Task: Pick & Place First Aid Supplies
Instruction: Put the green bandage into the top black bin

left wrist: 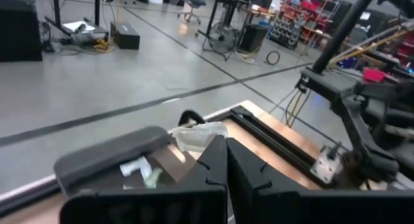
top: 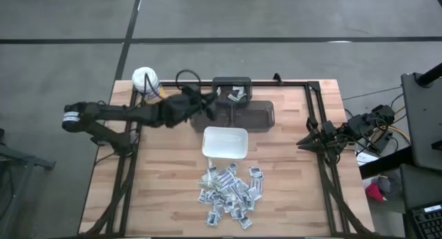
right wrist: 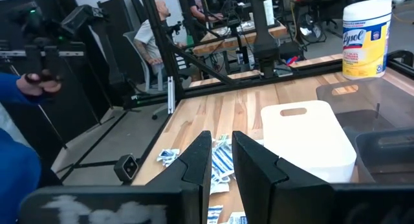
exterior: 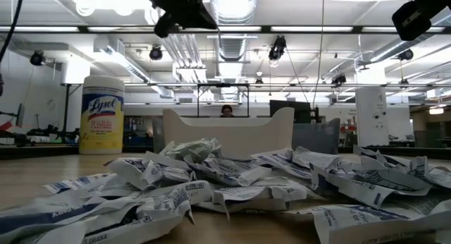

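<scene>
The left gripper (top: 207, 109) hangs with fingers pressed together on a white packet above the dark bin (top: 252, 115). The right gripper (top: 304, 143), fingers narrowly parted, waits at the table's (top: 166, 184) right edge. The packets (top: 231, 189) lie heaped beside the white dish (top: 225, 142).

Lab: exposed ceiling ducts (exterior: 232, 43), workbenches.

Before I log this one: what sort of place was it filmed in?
Most likely a robotics lab in an open industrial hall. A wooden table stands on a bare concrete floor, ducts and strip lights hang overhead, and a person sits at a workbench behind.
</scene>
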You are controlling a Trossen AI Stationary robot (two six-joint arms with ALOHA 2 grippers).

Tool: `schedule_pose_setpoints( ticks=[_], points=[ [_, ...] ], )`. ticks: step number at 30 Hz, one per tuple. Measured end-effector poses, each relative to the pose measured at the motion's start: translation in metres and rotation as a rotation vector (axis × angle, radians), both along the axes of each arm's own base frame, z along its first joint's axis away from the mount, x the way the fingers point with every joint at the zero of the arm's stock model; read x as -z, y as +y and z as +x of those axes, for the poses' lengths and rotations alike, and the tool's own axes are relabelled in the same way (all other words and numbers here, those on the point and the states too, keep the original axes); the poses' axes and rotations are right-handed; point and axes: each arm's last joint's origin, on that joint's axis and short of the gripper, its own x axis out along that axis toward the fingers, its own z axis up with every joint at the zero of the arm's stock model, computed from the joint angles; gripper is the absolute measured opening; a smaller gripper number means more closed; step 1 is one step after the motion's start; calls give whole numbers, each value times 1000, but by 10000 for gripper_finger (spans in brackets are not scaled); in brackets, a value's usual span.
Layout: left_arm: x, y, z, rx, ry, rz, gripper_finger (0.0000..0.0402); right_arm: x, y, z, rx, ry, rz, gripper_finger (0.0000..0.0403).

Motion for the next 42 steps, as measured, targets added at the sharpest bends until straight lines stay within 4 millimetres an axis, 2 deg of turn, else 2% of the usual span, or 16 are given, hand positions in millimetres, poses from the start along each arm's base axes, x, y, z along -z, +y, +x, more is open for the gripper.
schedule_pose_setpoints(
  ticks=[12, 18, 24, 32, 38, 42],
  points=[
    [23, 73, 22, 48, -21, -25, 0, 0, 0, 0, 0, 0, 0, 59],
    [32, 105, 49, 101, 4, -50, 0, 0, 0, 0, 0, 0, 0, 59],
    [48, 135, 78, 129, 125, -110, 0, 0, 0, 0, 0, -1, 1, 59],
    [62, 153, 103, 157, 349, -134, 0, 0, 0, 0, 0, -2, 6, 59],
    [92, 158, 112, 161, 505, -195, 0, 0, 0, 0, 0, -1, 9, 59],
    [103, 159, 113, 159, 532, -213, 0, 0, 0, 0, 0, -1, 10, 59]
  ],
)
